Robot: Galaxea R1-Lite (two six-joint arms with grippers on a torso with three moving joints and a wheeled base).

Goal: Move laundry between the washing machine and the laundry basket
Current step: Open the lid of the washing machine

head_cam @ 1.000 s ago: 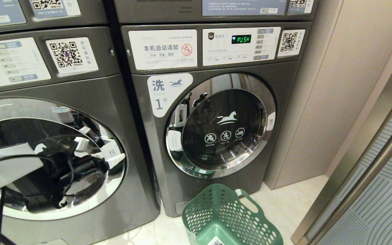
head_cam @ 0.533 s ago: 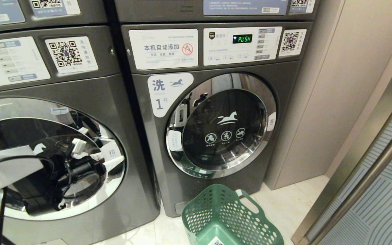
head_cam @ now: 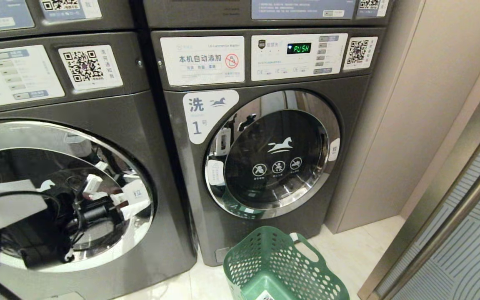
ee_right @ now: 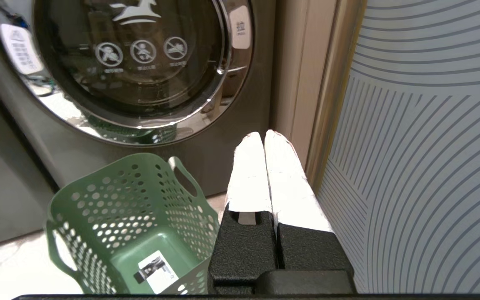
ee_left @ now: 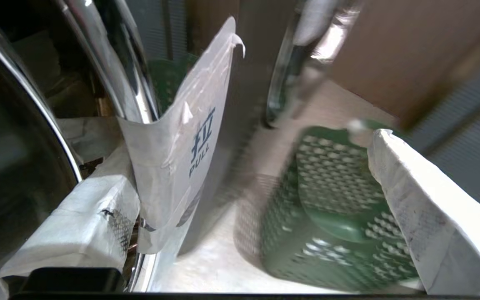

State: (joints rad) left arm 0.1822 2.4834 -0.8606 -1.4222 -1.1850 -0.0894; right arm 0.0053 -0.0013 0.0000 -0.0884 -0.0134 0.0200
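Left end effector (ee_left: 240,200) swung at left washer door (head_cam: 56,196), spread wide; green basket (head_cam: 283,266) empty.

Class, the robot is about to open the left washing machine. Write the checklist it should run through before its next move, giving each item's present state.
1. Left gripper open: ok.
2. Pull tab between its fingers: ok, not yet gripped.
3. Left machine door open: not ok, shut.
4. Laundry basket empty and on the floor: ok.
5. Laundry inside the drum: cannot tell.
6. Right gripper shut and away from the work: ok.
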